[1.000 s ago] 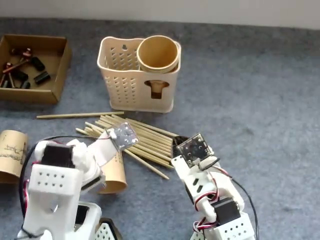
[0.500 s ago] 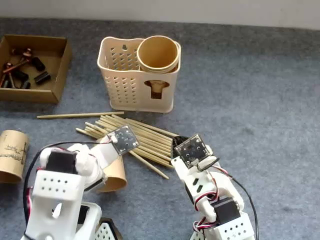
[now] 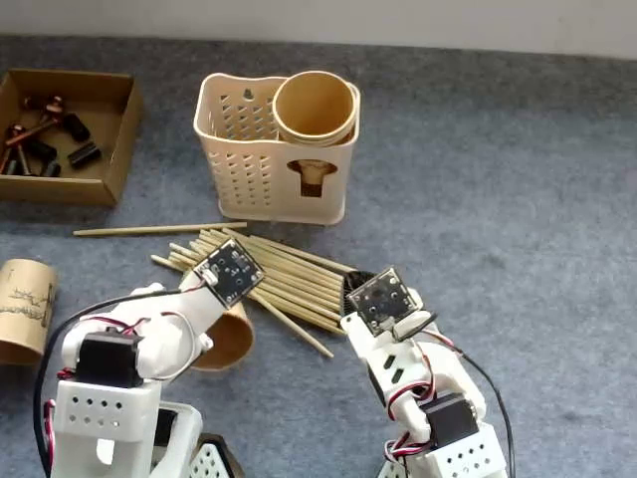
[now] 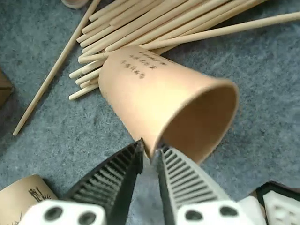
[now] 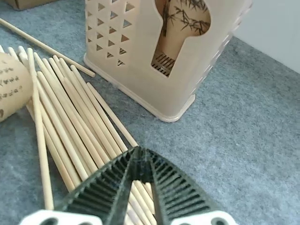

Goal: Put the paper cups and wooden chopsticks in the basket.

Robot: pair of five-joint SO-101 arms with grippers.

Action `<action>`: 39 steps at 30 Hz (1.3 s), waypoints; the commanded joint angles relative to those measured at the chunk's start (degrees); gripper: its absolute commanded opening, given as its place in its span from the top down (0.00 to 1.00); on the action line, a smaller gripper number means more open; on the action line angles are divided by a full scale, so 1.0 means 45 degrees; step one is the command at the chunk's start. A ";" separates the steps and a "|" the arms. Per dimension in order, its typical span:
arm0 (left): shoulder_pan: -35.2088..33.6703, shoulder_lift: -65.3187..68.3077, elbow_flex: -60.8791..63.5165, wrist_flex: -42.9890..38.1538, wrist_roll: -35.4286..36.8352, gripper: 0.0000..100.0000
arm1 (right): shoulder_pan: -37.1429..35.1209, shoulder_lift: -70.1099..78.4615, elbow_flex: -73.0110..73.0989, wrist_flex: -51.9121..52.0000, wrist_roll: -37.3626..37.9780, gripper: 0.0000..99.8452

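Note:
A brown paper cup (image 4: 164, 98) lies on its side against the near end of the wooden chopsticks (image 3: 284, 274). My left gripper (image 4: 150, 157) is shut on the cup's rim, one finger inside and one outside. The beige basket (image 3: 254, 169) stands behind the pile and holds another paper cup (image 3: 314, 105). A third cup (image 3: 25, 304) lies at the left edge. My right gripper (image 5: 140, 157) is shut, its tips low over the ends of the chopsticks (image 5: 70, 122), in front of the basket (image 5: 154, 70). One chopstick (image 3: 149, 230) lies apart, left of the pile.
A cardboard box (image 3: 65, 134) with small dark parts sits at the back left. Grey carpet stretches open to the right of the basket and the right arm (image 3: 418, 378).
The left arm has stretched forward towards the chopsticks, and the cup in its grip has shifted and tilted slightly. The right arm has not moved.

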 commanded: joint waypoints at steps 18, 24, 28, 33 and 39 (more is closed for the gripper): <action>-0.0928 -0.0127 -0.2452 -0.0391 0.1172 0.99 | 0.0010 -0.0088 0.1319 -0.0322 0.0137 0.99; -0.0928 -0.0127 -0.3546 0.0117 0.1211 0.99 | 0.0010 -0.0088 0.1319 -0.0322 0.0098 0.99; -0.0850 -0.0127 -0.4444 0.0313 0.2012 0.99 | 0.0049 -0.0088 0.1319 -0.0322 0.0098 0.99; -0.0850 -0.0127 -0.5382 0.0449 0.2286 0.99 | 0.0811 -0.0088 0.1299 -0.0518 0.0078 0.99; -0.0850 -0.0010 -0.6339 0.0449 0.2716 0.99 | 0.0869 -0.0088 0.1280 -0.0596 0.0059 0.99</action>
